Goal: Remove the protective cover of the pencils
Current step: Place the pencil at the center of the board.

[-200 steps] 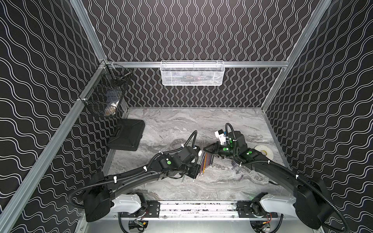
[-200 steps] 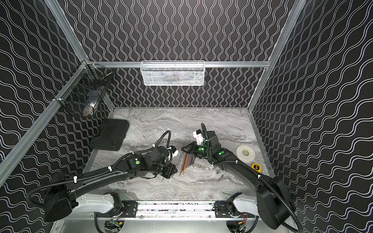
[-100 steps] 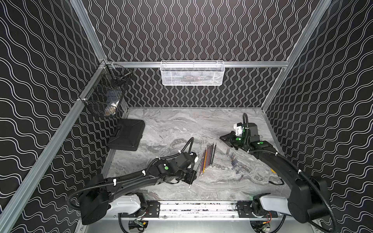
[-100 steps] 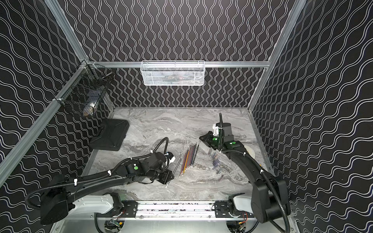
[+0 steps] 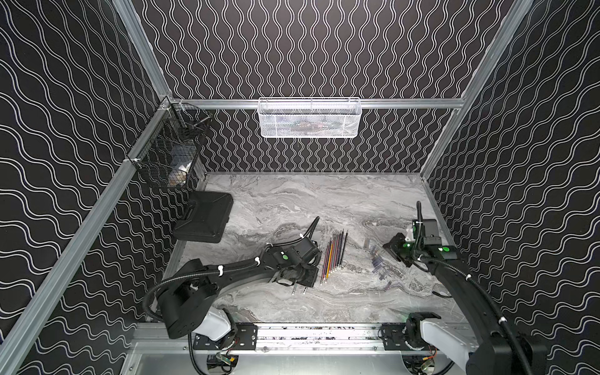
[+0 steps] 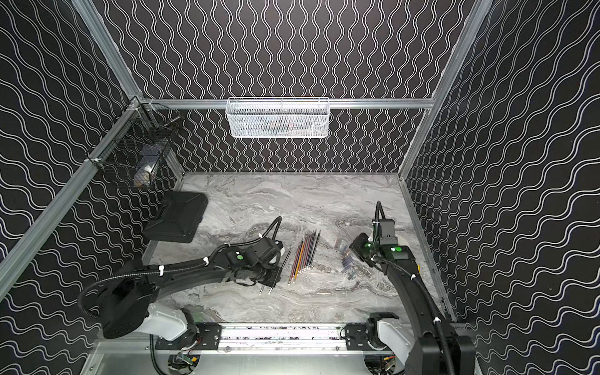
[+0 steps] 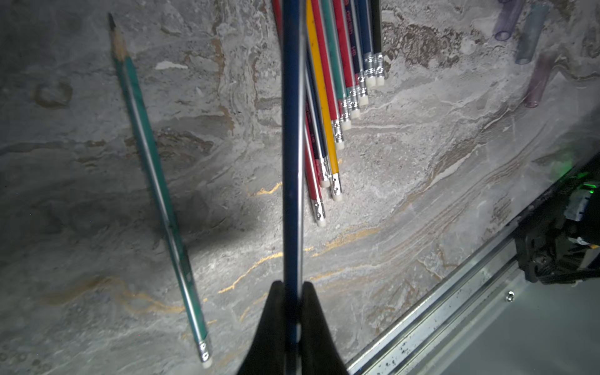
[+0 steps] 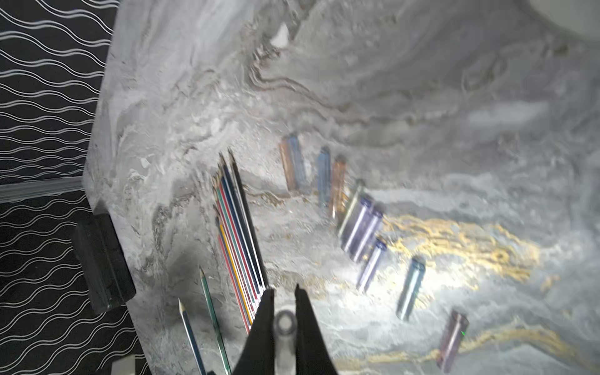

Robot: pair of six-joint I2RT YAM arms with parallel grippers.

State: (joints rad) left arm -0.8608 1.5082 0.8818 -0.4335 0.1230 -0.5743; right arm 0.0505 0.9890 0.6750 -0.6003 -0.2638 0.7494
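We see the left gripper [image 7: 291, 287] closed tight on a dark blue pencil [image 7: 291, 146]. The other pencils [image 5: 334, 256] lie in a row in the middle of the table [image 5: 285, 201], just beside this gripper. One green pencil [image 7: 156, 181] lies apart from them. The right gripper [image 8: 285, 292] is clamped on a clear cap [image 8: 285, 319], near the loose caps [image 8: 360, 227].

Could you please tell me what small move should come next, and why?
Probably lower the right tool and release the clear cap it grips beside the loose caps on the table; the left tool holds the blue pencil apart, so that cap looks already off.
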